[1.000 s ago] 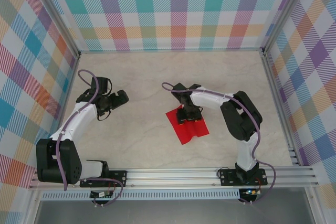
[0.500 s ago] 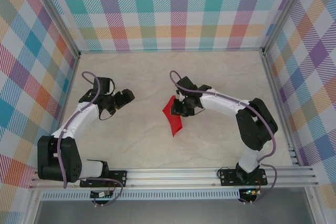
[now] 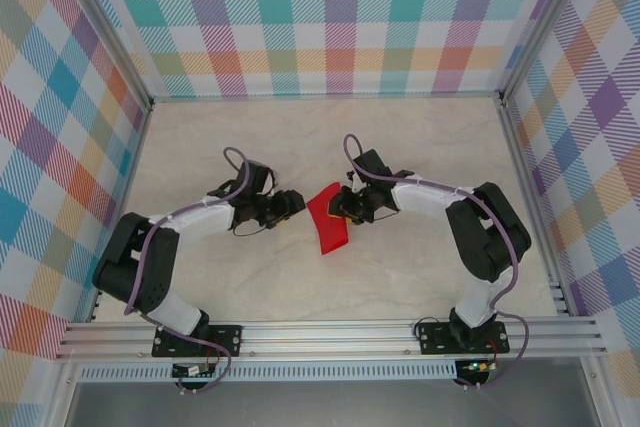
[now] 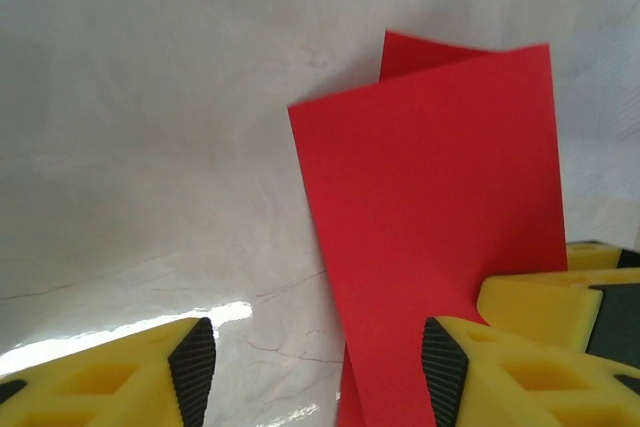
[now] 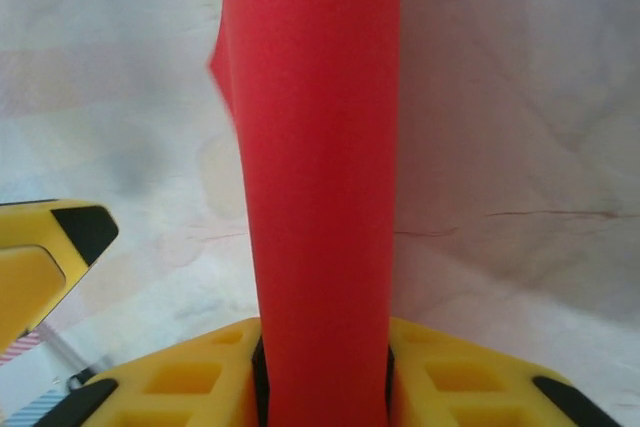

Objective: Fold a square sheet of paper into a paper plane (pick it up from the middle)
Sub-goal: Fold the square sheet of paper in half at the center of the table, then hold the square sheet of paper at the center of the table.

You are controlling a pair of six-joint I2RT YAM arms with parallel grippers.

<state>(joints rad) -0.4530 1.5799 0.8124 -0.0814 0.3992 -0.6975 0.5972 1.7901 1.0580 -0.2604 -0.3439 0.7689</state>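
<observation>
My left end effector has swung in from the far left of the counter. It now sits just beside the paper, jaws apart, with the sheet's edge between them, unpinched. The red paper stands curled up mid-counter, where it lay flat a second ago. My right end effector is clenched on it.

The square sheet of paper is sitting over the middle of the counter, pinched between the jaws of the right gripper reaching in from its right. The left gripper is facing it from just left, jaws apart around the sheet's near edge.
</observation>
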